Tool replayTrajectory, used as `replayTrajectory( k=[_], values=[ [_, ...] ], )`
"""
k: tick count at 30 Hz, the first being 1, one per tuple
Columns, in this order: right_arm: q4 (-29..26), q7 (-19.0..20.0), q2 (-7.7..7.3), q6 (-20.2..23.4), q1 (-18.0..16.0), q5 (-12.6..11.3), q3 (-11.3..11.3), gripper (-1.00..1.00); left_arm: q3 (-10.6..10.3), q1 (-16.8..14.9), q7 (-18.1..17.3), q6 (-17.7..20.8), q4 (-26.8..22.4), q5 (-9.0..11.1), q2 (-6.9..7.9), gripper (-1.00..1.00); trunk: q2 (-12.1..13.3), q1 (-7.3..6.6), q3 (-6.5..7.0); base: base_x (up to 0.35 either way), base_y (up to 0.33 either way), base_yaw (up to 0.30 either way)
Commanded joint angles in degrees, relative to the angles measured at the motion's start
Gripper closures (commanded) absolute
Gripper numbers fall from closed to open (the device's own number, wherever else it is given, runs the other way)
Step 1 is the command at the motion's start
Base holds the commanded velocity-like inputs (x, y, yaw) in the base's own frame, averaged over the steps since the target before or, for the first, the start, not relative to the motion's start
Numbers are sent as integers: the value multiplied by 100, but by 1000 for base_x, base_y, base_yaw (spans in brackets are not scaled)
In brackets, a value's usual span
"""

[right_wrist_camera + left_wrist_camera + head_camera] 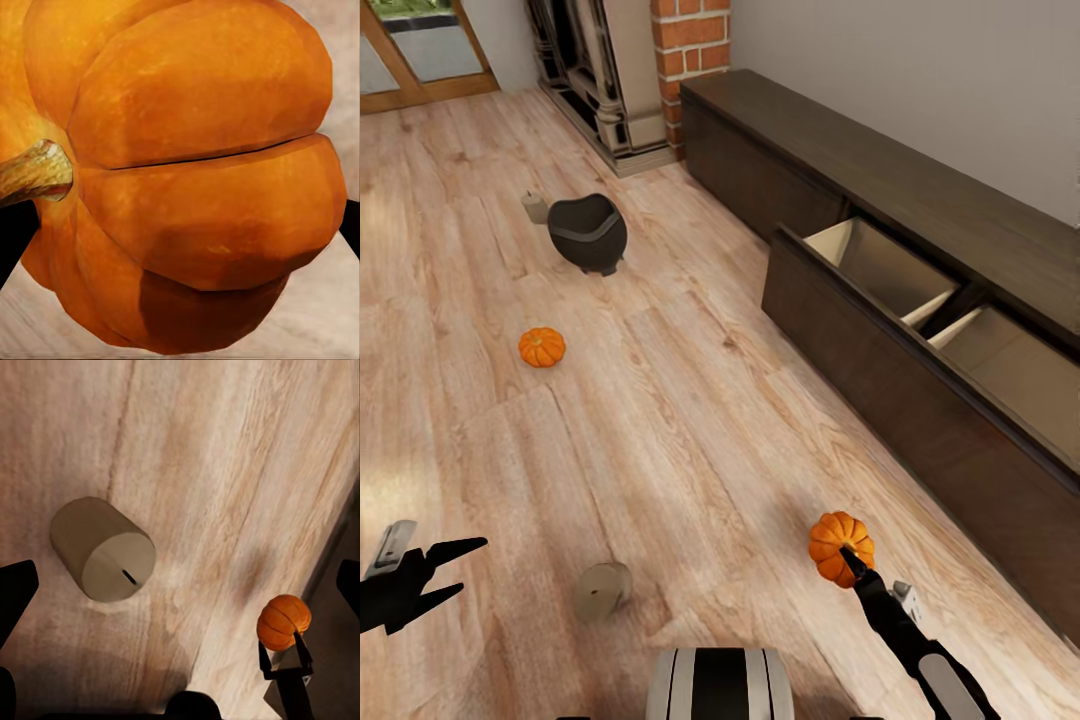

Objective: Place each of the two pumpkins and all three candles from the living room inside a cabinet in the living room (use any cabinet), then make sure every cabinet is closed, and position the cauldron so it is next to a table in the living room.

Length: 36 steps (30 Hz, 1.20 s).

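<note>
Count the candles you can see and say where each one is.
2. One candle stands upright on the floor near the left pincer. Another candle stands beside the cauldron, farther off. A third may be hidden.

One pumpkin [841, 545] was held at lower right; another [542, 347] lay at left. A candle [602, 590] stood upright at bottom centre, one [535, 207] beside the cauldron [588, 233]. The cabinet [920, 330] was open.
</note>
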Motion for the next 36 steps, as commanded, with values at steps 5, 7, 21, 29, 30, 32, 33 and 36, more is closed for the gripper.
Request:
replayTrajectory(
  k=[5,7,21,29,30,32,33,36],
  values=[
    [-526,-54,25,53,3,-51,196,100,19,-2,46,24,25,3,26,-100,6,-13,108,0,0,0],
    [-634,-85,33,40,-1,-49,597,100,21,-2,49,24,25,-17,37,-100,8,-19,153,0,0,0],
    [-1642,-932,27,317,18,-57,999,100,22,-2,48,24,34,-13,164,-100,27,-55,463,-73,0,138],
    [-1648,-934,27,313,21,-57,1006,100,22,-2,48,24,35,-14,164,-100,38,-75,636,-58,0,282],
    [-1646,-934,27,311,21,-57,1006,100,22,-2,48,24,38,-14,164,-100,39,-78,656,-3,0,282],
    [-1643,-934,27,306,21,-57,1006,100,22,-2,48,24,47,-19,164,-100,42,-83,695,-1,0,282],
    [-1643,-934,27,305,21,-57,1006,100,22,-2,48,24,49,-18,164,-100,43,-86,715,-19,0,282],
    [-1642,-929,27,303,19,-57,1023,100,22,-2,48,24,52,-18,164,-100,47,-93,773,-197,38,282]
  ],
)
